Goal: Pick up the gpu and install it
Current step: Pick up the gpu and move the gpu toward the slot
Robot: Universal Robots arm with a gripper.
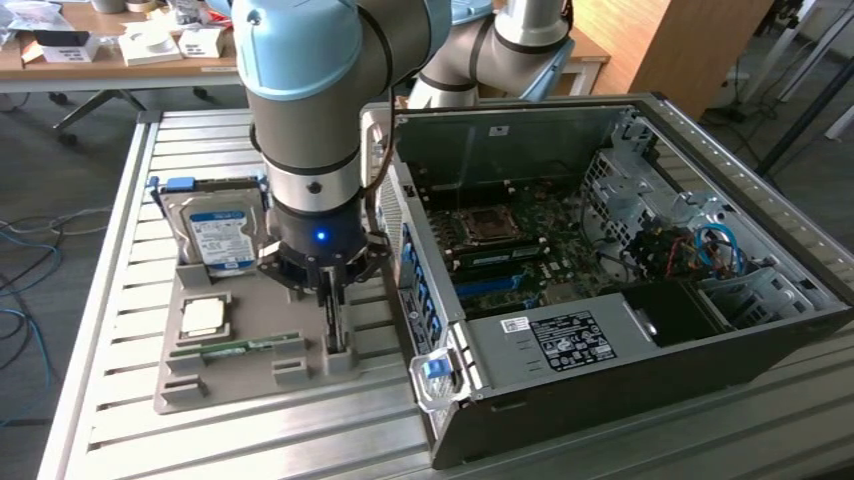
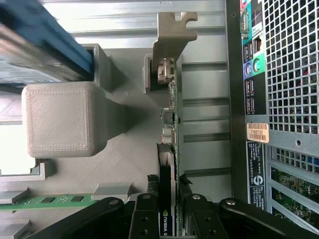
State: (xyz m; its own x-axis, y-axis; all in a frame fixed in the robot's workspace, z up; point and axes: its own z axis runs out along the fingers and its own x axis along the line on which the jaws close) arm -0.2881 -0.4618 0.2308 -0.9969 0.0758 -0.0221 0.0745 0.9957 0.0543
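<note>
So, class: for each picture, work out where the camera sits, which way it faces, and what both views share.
Exterior view: off the arm, raised, looking down on the table, grey tray and open computer case; arm and gripper show.
Wrist view: on the wrist, looking along the upright gpu; gripper shows astride it.
Shared: gripper, gpu, tray, computer case.

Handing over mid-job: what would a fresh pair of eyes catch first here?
The arm's pincer reaches down over the gpu, which stands on edge in the grey holder tray. At the exterior view's right, the open computer case shows its motherboard.
</note>
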